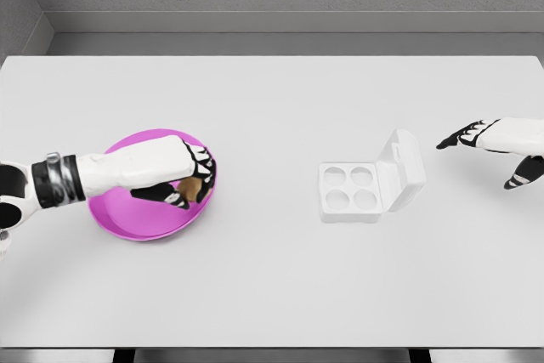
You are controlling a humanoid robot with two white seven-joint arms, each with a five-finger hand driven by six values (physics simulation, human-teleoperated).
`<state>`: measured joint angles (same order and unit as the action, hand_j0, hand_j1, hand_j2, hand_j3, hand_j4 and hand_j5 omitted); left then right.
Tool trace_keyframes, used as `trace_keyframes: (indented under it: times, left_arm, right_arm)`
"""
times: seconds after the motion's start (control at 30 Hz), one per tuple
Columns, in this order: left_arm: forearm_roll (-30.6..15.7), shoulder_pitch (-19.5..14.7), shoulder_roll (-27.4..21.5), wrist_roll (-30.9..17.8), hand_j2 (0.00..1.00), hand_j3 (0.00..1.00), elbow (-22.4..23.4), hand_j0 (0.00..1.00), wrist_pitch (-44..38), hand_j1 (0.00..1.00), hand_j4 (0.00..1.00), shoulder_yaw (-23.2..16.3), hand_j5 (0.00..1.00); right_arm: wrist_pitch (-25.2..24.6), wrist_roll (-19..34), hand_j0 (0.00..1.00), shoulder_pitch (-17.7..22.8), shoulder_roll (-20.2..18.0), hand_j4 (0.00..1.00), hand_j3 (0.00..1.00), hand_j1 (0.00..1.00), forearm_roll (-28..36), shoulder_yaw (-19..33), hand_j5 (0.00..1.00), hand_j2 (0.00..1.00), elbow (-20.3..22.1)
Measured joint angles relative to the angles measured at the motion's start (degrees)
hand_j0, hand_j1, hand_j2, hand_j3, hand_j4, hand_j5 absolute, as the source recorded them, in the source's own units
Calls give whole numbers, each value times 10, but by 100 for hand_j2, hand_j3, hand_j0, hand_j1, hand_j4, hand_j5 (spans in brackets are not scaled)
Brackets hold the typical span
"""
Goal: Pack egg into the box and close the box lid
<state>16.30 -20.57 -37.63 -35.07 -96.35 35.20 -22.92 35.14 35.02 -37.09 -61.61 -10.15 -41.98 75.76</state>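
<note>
left hand (189, 178): over the pink bowl (115, 214), fingers curled down around the brown egg (189, 189); looks like a grip, but lift not confirmable
egg: inside the bowl, right half, under and between the left fingers; mostly hidden, long axis can't tell
right hand (493, 144): far right, hovering above the table (272, 286), fingers spread loose, holding nothing
box (370, 180): white, four round cups, all empty; lid (401, 167) open, hinged on the right side, tilted up
key relation: box lies to the right of the egg, well apart from the bowl, same depth on the table; carry goes straight right
nearer hand: left for the egg; right hand is nearer the box lid, just beyond its hinge side
obstacles: nothing between bowl and box; the bowl rim needs clearing on the way out
step: judged as picking the egg; packing and lid closing not yet done
</note>
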Motion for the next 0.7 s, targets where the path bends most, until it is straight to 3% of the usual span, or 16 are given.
trace_keyframes:
  times: [0.2, 0.7]
  left_arm:
    - [4, -16, 25, 0, 21, 21, 1, 21, 0, 21, 21, -23, 21]
    - [7, -37, 84, 0, 21, 21, 4, 21, 0, 21, 21, -28, 21]
  right_arm:
    - [0, 0, 100, 0, 0, 100, 100, 100, 0, 0, 100, 100, 0]
    - [0, 0, 100, 0, 0, 100, 100, 100, 0, 0, 100, 100, 0]
